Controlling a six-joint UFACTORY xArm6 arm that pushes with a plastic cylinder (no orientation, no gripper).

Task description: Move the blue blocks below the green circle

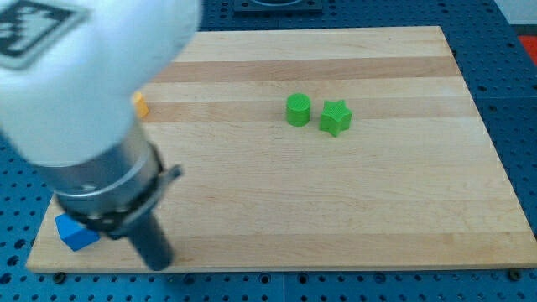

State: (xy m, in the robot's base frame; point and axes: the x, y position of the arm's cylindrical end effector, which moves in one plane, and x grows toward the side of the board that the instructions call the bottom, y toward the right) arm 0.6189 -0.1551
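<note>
Looming closest, my tip (159, 262) is sitting bare, pinching nothing, just right of the blue block (76, 232), while the green circle (297, 109) is waiting well apart.

A green circle (298, 109), a short upright cylinder, stands on the wooden board a little above the middle, towards the view's top. One blue block (75, 232), shape unclear, lies at the board's bottom left corner, partly hidden behind my arm, close to it.
</note>
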